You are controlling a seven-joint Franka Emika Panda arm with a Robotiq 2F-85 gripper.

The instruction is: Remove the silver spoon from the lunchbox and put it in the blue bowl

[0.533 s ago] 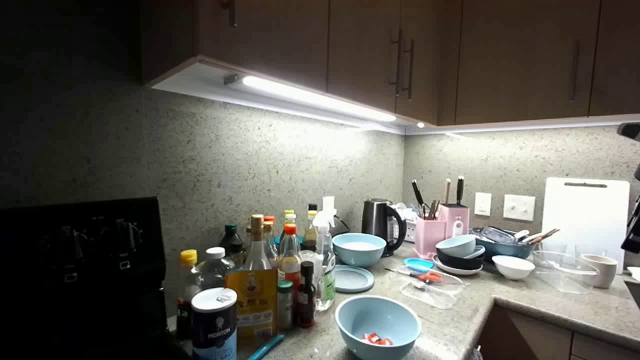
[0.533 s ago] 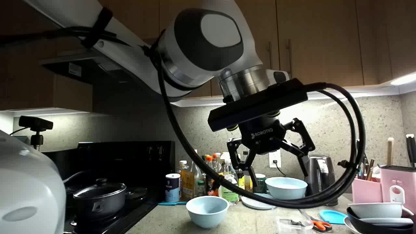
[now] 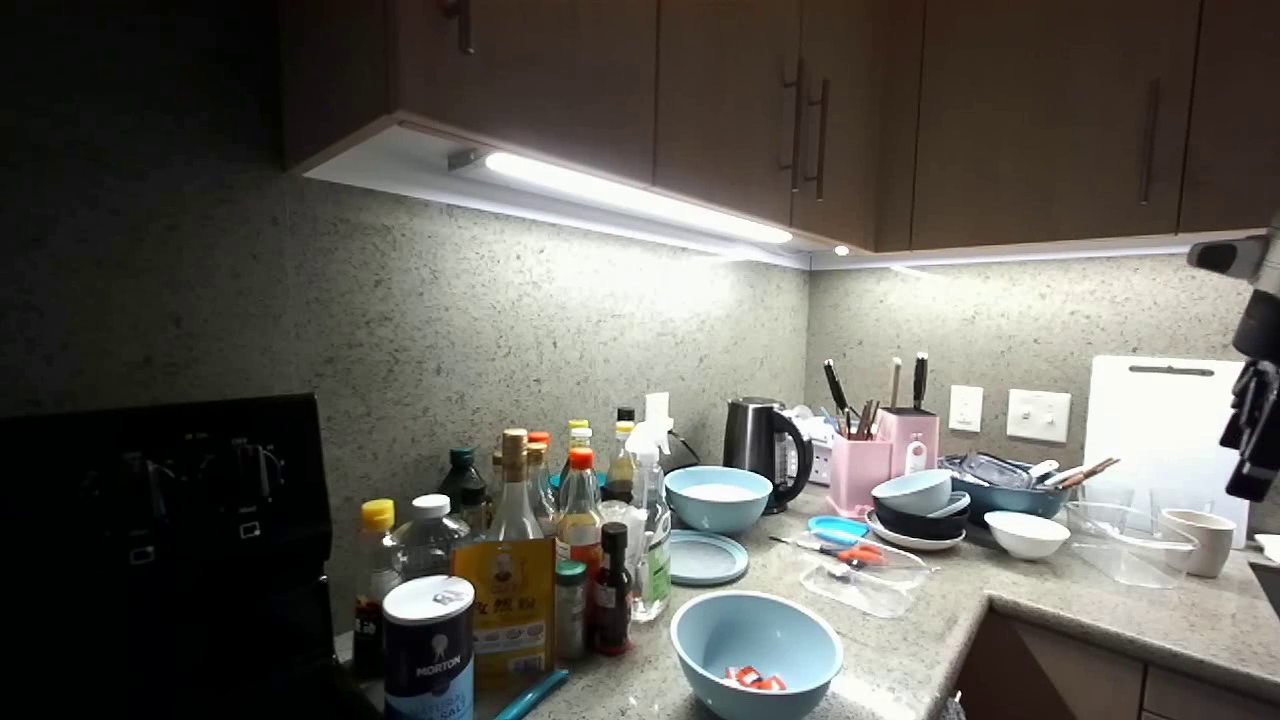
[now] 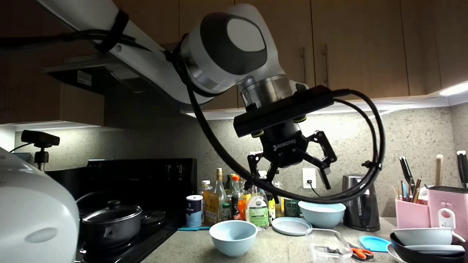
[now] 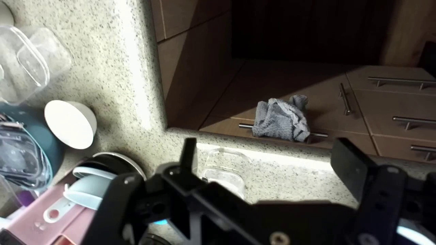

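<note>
The blue bowl [image 3: 757,655] stands on the front counter with several small red-and-white pieces in it; it also shows in an exterior view [image 4: 233,239]. A black bowl sits in a stack on a white plate with light bowls in it. It also shows in an exterior view [image 4: 420,257] and in the wrist view [image 5: 112,163]. I cannot make out the silver spoon in any view. My gripper [image 4: 300,191] is open and empty, high above the counter; in the wrist view [image 5: 264,149] its fingers are wide apart.
A clear plastic box [image 4: 329,244] lies by orange-handled scissors [image 4: 362,254]. A second blue bowl [image 4: 321,215] and a kettle [image 4: 362,204] stand behind. Bottles [image 3: 515,500] line the wall. A white bowl [image 5: 73,124] and pink knife block [image 5: 30,224] are near the stack.
The arm and open gripper have moved up and to the left in an exterior view, and further in from the right edge in an exterior view. The objects on the counter have not moved.
</note>
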